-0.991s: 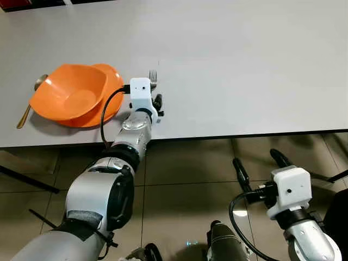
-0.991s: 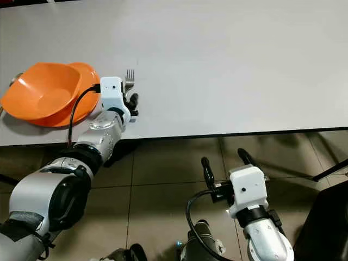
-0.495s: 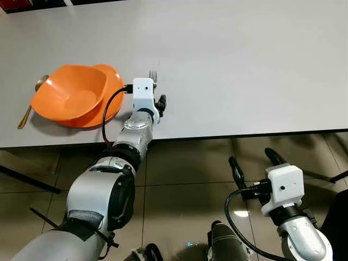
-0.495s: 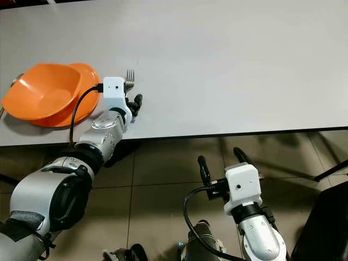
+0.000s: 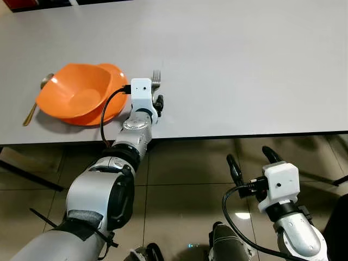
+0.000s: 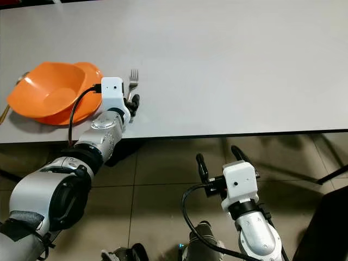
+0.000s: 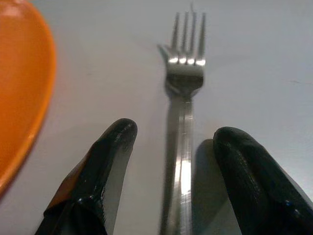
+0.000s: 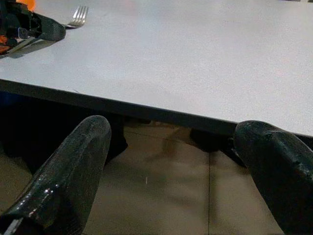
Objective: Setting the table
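The left gripper [image 7: 178,147] rests low on the table near its front edge, its two black fingers [image 7: 105,161] spread apart with the handle of the fork [image 7: 185,98] lying in the gap between them; neither pad looks to be pressing the metal, so the fork appears let go on the surface and not gripped. From the gripper the fork runs straight toward twelve o'clock, tines pointing away from the robot and handle end toward it, so its long axis lies in line with the fingers, and any retreat should go back toward six o'clock along that axis to avoid nudging it. At about nine o'clock from the gripper, just beside it, sits the orange bowl [image 5: 73,97] on the orange plate [image 5: 111,103], and a spoon [image 5: 33,106] lies on the far side of the plate. The right gripper [image 5: 254,167] hangs below the table edge with its fingers wide apart and nothing between them, well apart from the fork, so the left arm is clearly the nearer. The table [image 5: 244,65] is a plain pale grey top; under it brown floor tiles [image 5: 185,179] shine.
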